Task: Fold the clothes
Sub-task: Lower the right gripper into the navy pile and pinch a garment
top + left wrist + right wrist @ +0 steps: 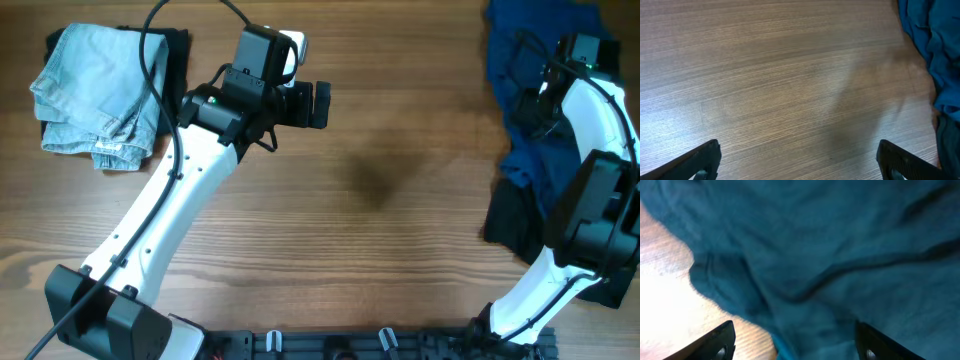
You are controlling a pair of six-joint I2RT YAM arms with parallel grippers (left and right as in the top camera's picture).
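The clothes lie in two heaps. A pale denim piece (95,95) sits folded at the far left on a black piece (176,45). At the far right a crumpled medium-blue garment (525,110) lies partly over a black piece (512,222). My right gripper (540,95) hangs over the blue garment (830,245), open (792,345), with fabric under and between its fingers (715,342) but not pinched. My left gripper (318,103) is open above bare wood mid-table (800,162), with nothing between its fingers (702,159). The blue garment's edge (935,45) shows at the right of the left wrist view.
Wooden table (400,180) with bare wood between the two heaps. The left arm (170,210) crosses diagonally from the front left. The right arm's links (590,230) pass over the black piece at the right edge. A rail (380,345) runs along the front.
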